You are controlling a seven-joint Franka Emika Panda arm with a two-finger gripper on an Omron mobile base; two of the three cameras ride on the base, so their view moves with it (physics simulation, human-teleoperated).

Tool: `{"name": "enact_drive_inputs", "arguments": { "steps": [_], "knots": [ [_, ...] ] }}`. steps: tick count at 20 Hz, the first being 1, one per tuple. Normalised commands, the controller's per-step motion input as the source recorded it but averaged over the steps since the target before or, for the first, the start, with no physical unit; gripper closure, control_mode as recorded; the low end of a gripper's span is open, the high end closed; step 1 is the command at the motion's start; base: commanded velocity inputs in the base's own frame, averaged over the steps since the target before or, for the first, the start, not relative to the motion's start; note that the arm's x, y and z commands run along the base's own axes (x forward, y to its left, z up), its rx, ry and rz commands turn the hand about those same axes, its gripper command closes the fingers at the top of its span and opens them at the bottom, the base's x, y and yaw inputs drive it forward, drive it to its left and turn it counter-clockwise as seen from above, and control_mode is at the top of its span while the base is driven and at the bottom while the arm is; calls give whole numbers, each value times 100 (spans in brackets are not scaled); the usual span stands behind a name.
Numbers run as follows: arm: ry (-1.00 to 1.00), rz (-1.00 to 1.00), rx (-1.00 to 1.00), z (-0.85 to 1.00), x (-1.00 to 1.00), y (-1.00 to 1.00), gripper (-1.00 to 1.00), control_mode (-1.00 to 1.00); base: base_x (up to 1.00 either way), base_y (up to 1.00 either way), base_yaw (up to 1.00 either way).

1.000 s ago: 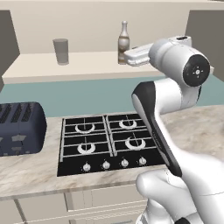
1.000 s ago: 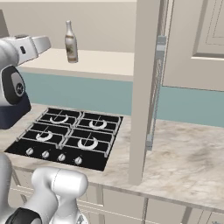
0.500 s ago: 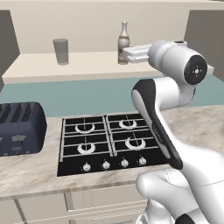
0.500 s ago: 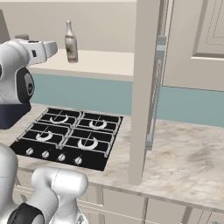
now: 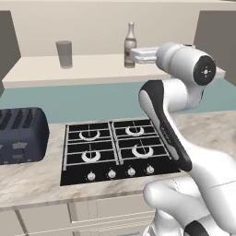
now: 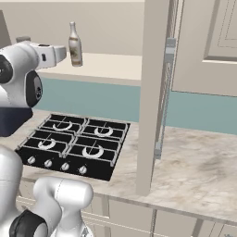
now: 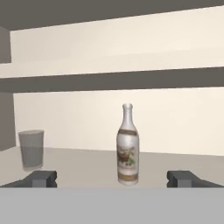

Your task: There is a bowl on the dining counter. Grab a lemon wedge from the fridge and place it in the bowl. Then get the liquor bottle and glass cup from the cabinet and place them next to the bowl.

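Cabinet shelf holds upright liquor bottle and empty glass cup.

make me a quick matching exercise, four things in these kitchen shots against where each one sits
Things:
1. liquor bottle
2. glass cup
3. toaster
4. gas hob

Places:
A. left end of the marbled worktop
B. set into the worktop below the shelf
C. cabinet shelf, straight ahead of the open hand
D. cabinet shelf, well left of the bottle

Pairs: 1-C, 2-D, 3-A, 4-B
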Motion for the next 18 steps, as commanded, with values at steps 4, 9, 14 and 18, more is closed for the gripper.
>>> {"name": "enact_drive_inputs", "arguments": {
  "steps": [4,9,14,18],
  "knots": [
    [9,0,0,2,35,0,-100,-100,0,0,0],
    [7,0,0,7,38,0,-100,-100,0,0,0],
    [3,0,0,18,42,0,-100,-100,0,0,0],
    [2,0,0,10,44,0,-100,-100,0,0,0]
  ]
}}
